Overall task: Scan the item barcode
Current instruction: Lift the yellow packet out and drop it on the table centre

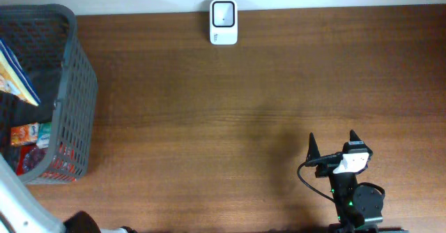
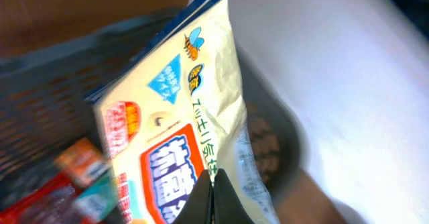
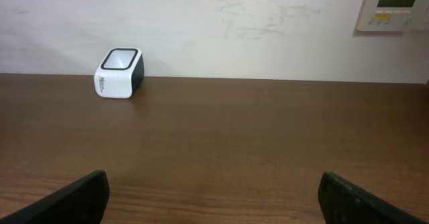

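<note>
A cream snack bag with blue and orange print fills the left wrist view. My left gripper is shut on its lower edge, fingers pressed together, above the grey mesh basket. From overhead the bag shows at the left edge held up above the basket, and the gripper itself is hidden there. No barcode shows. The white barcode scanner stands at the table's far edge, also in the right wrist view as the scanner. My right gripper rests near the front right, open and holding nothing.
Other red and orange packets lie in the basket's bottom. A white wall runs behind the table, with a wall panel at the upper right. Brown tabletop stretches between basket, scanner and right arm.
</note>
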{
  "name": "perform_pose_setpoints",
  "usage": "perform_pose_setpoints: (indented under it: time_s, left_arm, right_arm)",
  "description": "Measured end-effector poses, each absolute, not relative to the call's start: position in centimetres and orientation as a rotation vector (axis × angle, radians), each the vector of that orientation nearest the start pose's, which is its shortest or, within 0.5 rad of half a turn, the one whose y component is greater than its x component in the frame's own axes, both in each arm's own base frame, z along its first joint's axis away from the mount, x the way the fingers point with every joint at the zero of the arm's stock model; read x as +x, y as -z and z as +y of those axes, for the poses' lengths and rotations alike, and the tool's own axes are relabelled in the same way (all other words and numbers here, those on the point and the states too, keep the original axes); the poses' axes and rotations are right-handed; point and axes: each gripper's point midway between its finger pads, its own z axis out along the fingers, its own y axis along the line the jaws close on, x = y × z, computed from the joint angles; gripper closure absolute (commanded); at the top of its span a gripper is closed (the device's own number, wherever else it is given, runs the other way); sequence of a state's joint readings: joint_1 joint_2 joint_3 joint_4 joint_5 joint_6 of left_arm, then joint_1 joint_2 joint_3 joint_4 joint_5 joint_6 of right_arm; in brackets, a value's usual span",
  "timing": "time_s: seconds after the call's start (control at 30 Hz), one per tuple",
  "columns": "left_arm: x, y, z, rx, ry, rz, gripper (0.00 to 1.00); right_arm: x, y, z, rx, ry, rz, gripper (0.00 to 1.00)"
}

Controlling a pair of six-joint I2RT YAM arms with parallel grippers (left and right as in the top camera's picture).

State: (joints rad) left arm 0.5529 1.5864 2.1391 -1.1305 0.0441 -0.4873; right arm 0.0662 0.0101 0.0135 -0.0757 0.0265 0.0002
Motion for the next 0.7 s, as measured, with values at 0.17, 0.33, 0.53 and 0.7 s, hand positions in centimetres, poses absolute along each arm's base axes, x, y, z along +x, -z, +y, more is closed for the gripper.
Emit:
perform_pose_setpoints:
  time_s: [0.17, 0.33, 0.53, 0.7]
  left_arm:
    - [37.5, -46.4, 9.9, -0.637, 0.307, 1.918, 1.00]
    - [38.7, -46.2, -3.9, -0.221, 0.552, 2.036, 1.00]
    - [41.2, -37.0, -16.1, 0.153, 0.456, 2.313, 1.00]
    - [43.5, -23.7, -21.5, 0.350, 0.182, 2.601, 1.00]
  right_arm:
    - [24.6, -15.9, 1.2, -0.034, -0.030, 1.643, 0.02]
    - [24.6, -15.9, 1.2, -0.034, -0.029, 1.643, 0.02]
    - [24.6, -15.9, 1.2, -0.034, -0.030, 1.643, 0.02]
    - [24.6, -15.9, 1.2, -0.034, -0.029, 1.643, 0.02]
